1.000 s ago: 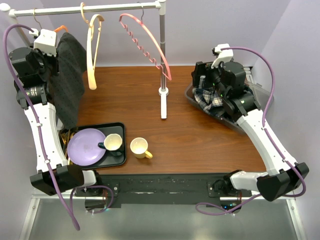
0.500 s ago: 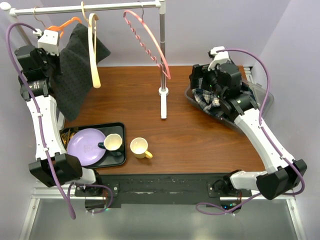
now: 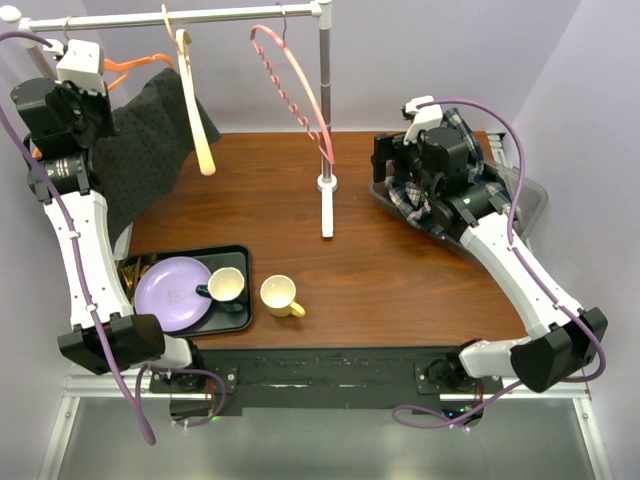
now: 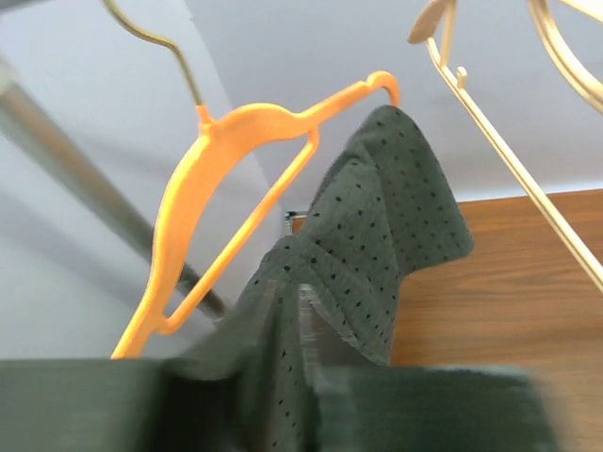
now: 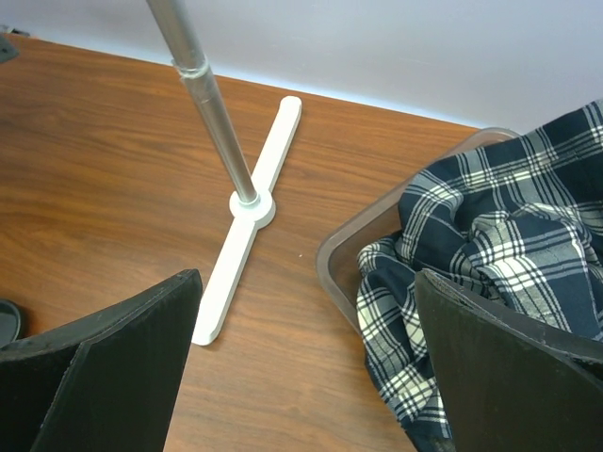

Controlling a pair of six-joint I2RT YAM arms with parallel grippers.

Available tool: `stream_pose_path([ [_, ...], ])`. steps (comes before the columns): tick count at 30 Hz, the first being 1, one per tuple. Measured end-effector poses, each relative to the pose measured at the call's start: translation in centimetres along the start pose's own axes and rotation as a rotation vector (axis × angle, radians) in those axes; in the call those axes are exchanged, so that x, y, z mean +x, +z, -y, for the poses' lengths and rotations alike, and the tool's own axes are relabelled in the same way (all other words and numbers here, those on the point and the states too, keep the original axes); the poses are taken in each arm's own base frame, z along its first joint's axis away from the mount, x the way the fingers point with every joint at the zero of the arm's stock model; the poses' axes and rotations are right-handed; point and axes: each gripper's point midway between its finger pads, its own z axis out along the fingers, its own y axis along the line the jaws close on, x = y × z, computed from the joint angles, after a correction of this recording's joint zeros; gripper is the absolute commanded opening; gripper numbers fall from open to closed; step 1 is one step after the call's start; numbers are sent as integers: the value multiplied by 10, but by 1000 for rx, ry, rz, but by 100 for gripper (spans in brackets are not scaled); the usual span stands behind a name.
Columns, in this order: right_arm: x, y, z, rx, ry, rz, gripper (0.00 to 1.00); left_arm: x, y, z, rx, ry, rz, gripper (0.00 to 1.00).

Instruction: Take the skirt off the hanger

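A dark grey dotted skirt [image 3: 150,140] hangs from an orange hanger [image 3: 135,63] on the rail at the far left. In the left wrist view the skirt [image 4: 396,226] still hooks over the tip of the orange hanger [image 4: 226,160]. My left gripper [image 4: 301,377] is shut on a fold of the skirt and holds it beside the hanger. My right gripper [image 5: 301,377] is open and empty above the table, beside a grey bin [image 5: 353,245] holding a plaid cloth [image 5: 499,245].
A cream hanger [image 3: 195,100] and a pink hanger [image 3: 295,90] hang on the white rail [image 3: 200,14]. The rack's post and foot [image 3: 326,190] stand mid-table. A black tray [image 3: 235,258] with a purple plate [image 3: 172,293] and a cup, and a yellow mug [image 3: 280,296], sit front left.
My left gripper has moved slightly back with the skirt, stretching it out from the hanger. The hangers have swung. My right arm has shifted slightly left.
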Motion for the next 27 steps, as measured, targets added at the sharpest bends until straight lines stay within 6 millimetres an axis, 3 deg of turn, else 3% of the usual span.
stream_pose_path([
  [1, 0, 0, -1, -2, -4, 0, 99, -4, -3, -2, -14, -7, 2, 47],
  [4, 1, 0, -6, -12, -12, -2, 99, -17, -12, -13, -71, -9, 14, 59],
  [9, 3, 9, -13, -24, -28, -17, 99, -45, -30, -38, -193, 12, 36, 67],
  [12, 3, 19, -15, -21, -40, -34, 99, -43, -31, -50, -246, 39, 6, 73],
  [16, 8, 28, -14, -6, -49, -57, 99, -20, -13, -59, -270, 75, -95, 76],
  [22, 2, 26, -13, 1, -47, -45, 99, 44, 28, -57, -228, 109, -292, 79],
  [27, -9, 17, -13, 2, -42, -14, 99, 63, 47, -55, -192, 139, -335, 78],
])
